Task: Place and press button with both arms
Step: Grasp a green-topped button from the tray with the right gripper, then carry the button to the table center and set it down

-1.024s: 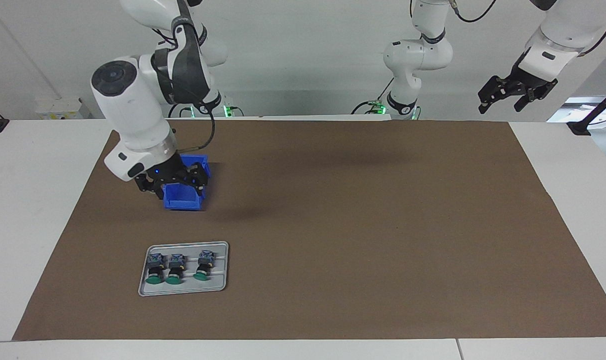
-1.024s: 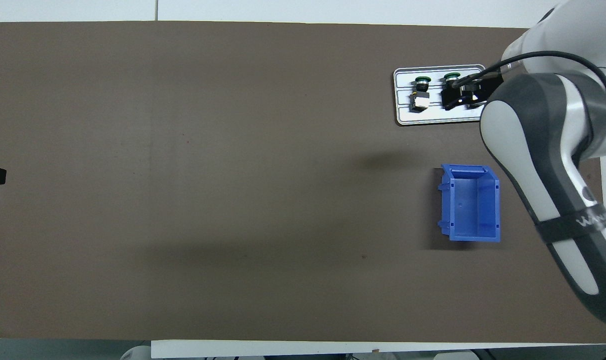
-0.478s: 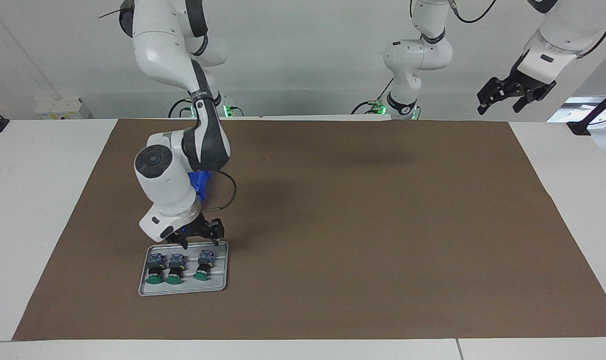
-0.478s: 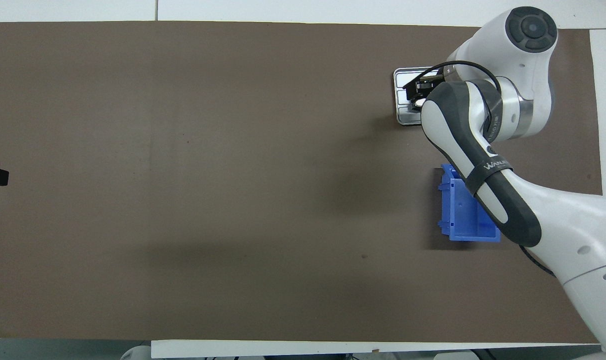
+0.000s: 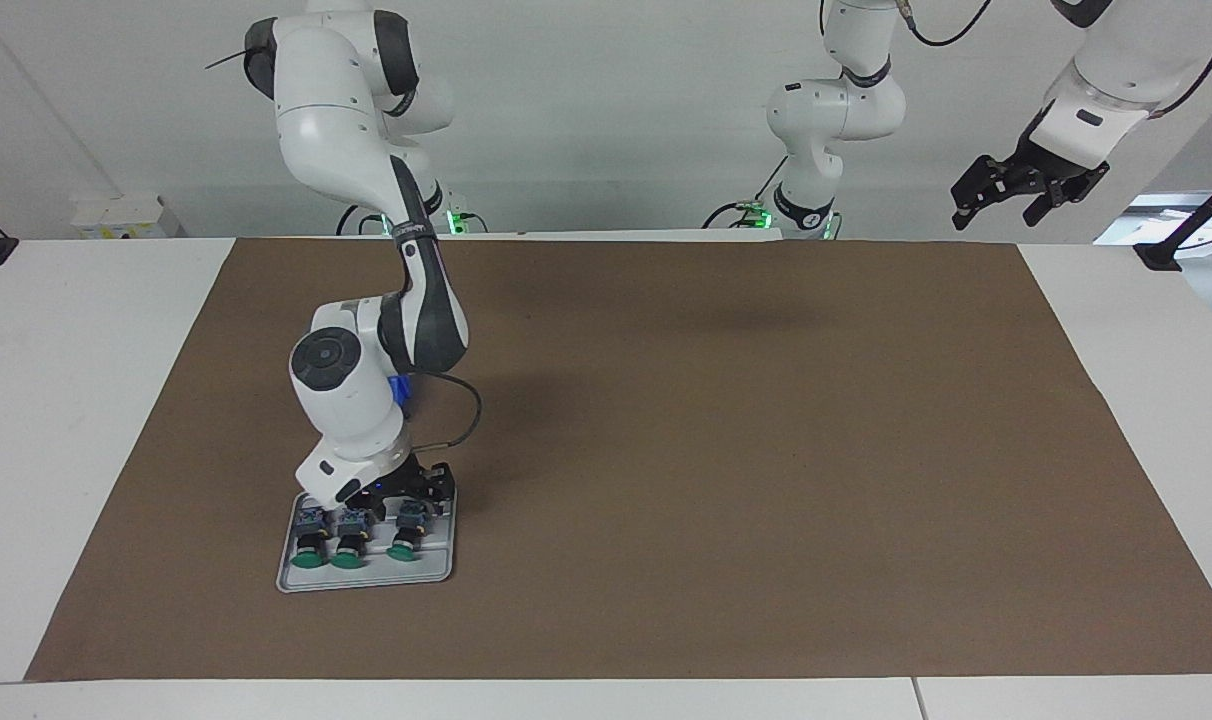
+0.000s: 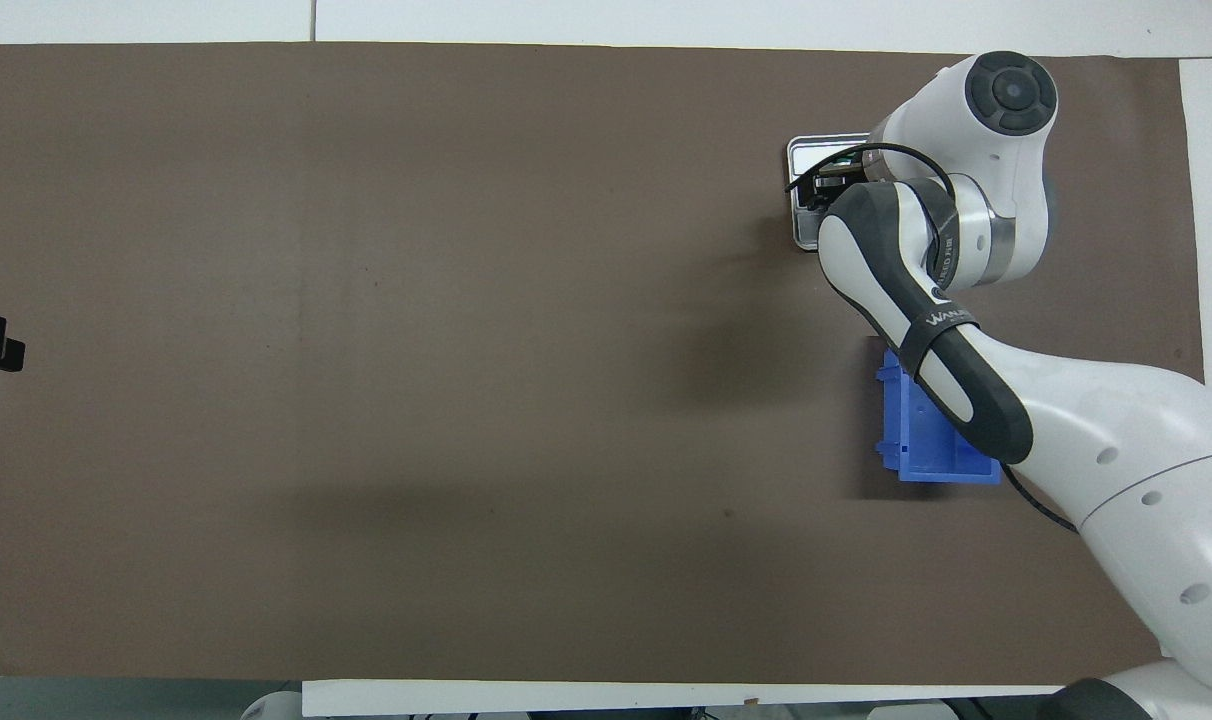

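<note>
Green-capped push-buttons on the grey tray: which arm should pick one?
Right. The right gripper is already down at the green-capped push-buttons on the grey metal tray; the left gripper waits raised off the mat.

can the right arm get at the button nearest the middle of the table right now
Probably yes. The right gripper is down at the tray, right over that button, with nothing between them.

One camera sits high across the flat brown paper mat, facing the two white arms and taking in the whole mat from some way off. The other hangs above the arms' end, looking steeply down the opposite way. Both share the mat and its small grey metal tray.
</note>
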